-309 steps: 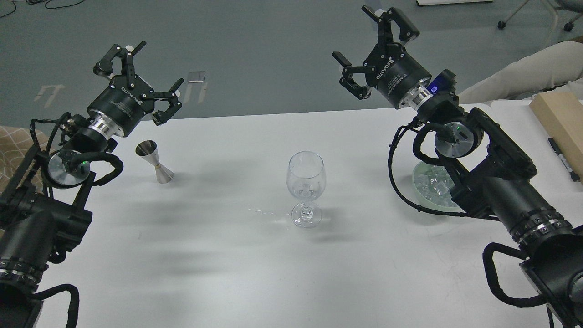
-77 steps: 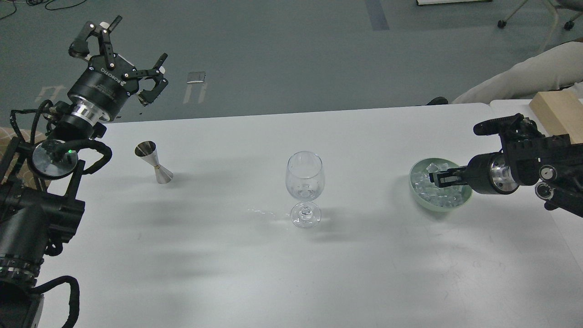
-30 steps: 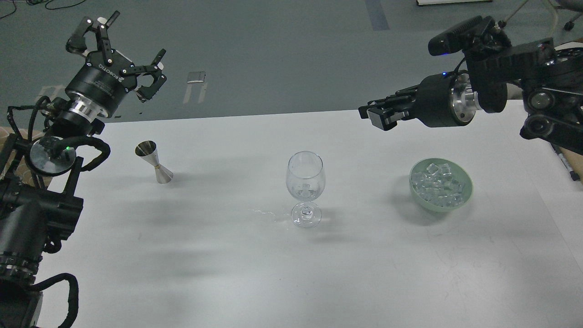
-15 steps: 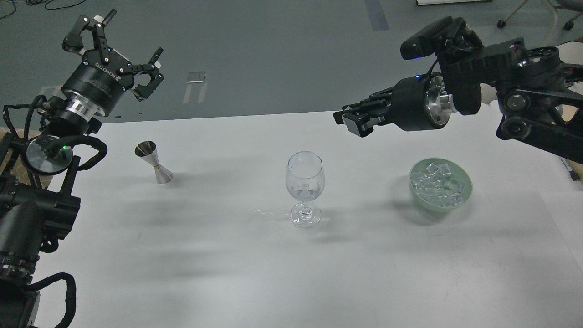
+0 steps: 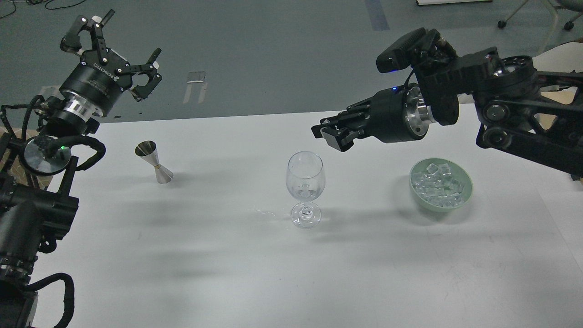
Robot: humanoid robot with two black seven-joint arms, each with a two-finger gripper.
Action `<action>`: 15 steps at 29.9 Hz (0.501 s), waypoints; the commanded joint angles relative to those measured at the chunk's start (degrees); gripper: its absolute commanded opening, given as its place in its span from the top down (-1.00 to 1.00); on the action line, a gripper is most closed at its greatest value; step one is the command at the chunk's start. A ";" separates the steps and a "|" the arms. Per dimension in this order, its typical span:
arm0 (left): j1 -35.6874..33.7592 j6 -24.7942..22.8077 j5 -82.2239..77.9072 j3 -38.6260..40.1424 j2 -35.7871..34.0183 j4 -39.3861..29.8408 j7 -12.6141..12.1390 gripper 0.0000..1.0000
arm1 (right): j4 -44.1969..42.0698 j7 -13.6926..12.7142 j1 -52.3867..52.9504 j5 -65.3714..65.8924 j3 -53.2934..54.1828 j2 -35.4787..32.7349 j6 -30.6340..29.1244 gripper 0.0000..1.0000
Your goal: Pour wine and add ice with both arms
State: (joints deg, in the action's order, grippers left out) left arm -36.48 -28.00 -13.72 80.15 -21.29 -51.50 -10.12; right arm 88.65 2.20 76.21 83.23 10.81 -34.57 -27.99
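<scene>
A clear stemmed wine glass [image 5: 306,181] stands at the table's middle with a small clear piece in its bowl. A heap of ice [image 5: 438,184] lies in a pale green bowl [image 5: 467,191] to its right. My right gripper [image 5: 329,134] hovers just above and right of the glass rim, pointing left. Its fingers are drawn together as if pinching a small ice cube, which the pads mostly hide. My left gripper [image 5: 114,57] is open and empty, raised beyond the table's far left edge. It is above and left of a steel jigger [image 5: 155,162].
The white table [image 5: 227,273] ends in a far edge just behind the jigger and the glass. A small wet streak [image 5: 262,212] lies left of the glass foot. My right arm [image 5: 510,114] spans above the bowl.
My right gripper rose from the ice bowl with its fingers together and has moved left and down toward the glass rim. The left gripper has barely moved.
</scene>
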 commanded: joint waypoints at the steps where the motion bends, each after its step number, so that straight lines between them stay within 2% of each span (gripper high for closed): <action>1: 0.00 0.00 0.01 0.00 0.02 0.00 0.01 -0.96 | 0.20 0.00 0.35 0.00 0.09 0.90 -0.01 1.00; 15: -0.08 0.00 0.01 0.09 0.11 0.00 0.01 -0.96 | 1.52 0.00 0.35 0.00 -0.09 2.49 -0.01 1.00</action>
State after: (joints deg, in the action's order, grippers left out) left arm -36.48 -28.00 -13.72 80.24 -21.19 -51.50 -10.08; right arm 89.70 2.20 76.73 83.23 10.87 -32.09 -27.99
